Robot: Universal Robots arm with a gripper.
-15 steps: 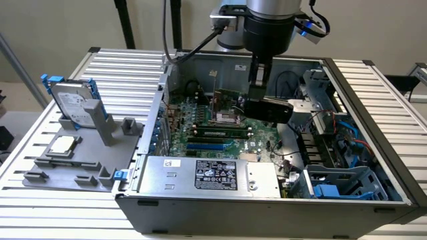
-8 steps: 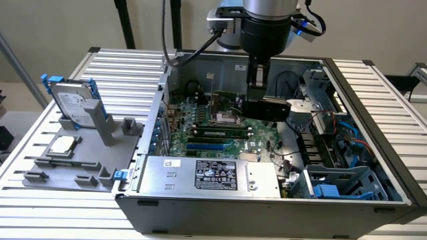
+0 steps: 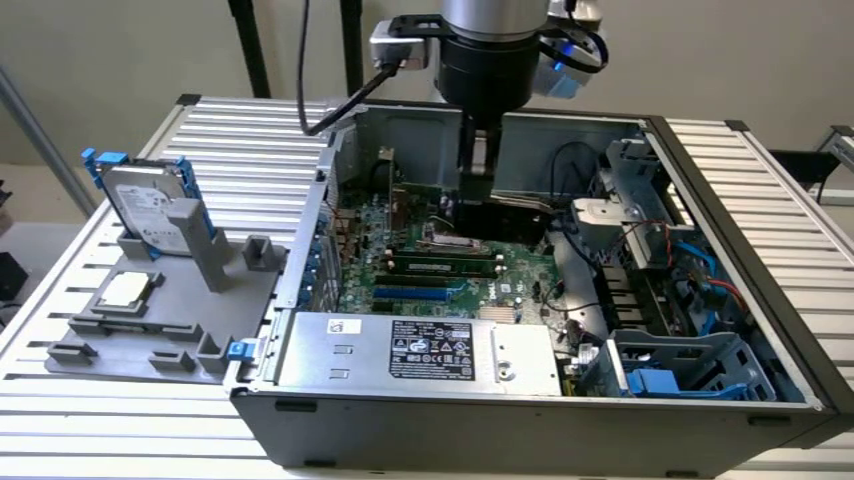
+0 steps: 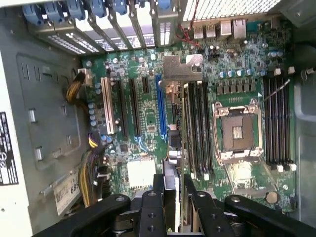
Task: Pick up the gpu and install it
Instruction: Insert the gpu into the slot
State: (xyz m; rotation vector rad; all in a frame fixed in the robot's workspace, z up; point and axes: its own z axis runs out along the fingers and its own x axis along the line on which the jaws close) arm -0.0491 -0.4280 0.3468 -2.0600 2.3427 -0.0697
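The gpu (image 4: 181, 123) hangs edge-on between my fingers (image 4: 159, 200) in the wrist view, its grey metal bracket (image 4: 182, 68) at the far end toward the case's rear slot covers. My gripper (image 4: 178, 200) is shut on the card's edge. The card sits over the green motherboard (image 4: 148, 118), just beside the long blue slot (image 4: 161, 106) and the black slots; I cannot tell whether it touches the board. In the exterior view my gripper (image 3: 477, 190) reaches straight down into the open case (image 3: 534, 420), with the gpu (image 3: 507, 222) as a dark slab under it.
The empty CPU socket (image 4: 238, 131) and memory slots (image 4: 279, 118) lie next to the card. A power supply (image 3: 427, 350) fills the case's near side; a blue drive cage (image 3: 694, 370) and cables sit at the exterior view's right. Outside, a hard drive (image 3: 147, 205) and a CPU chip (image 3: 123, 292) rest on a grey fixture.
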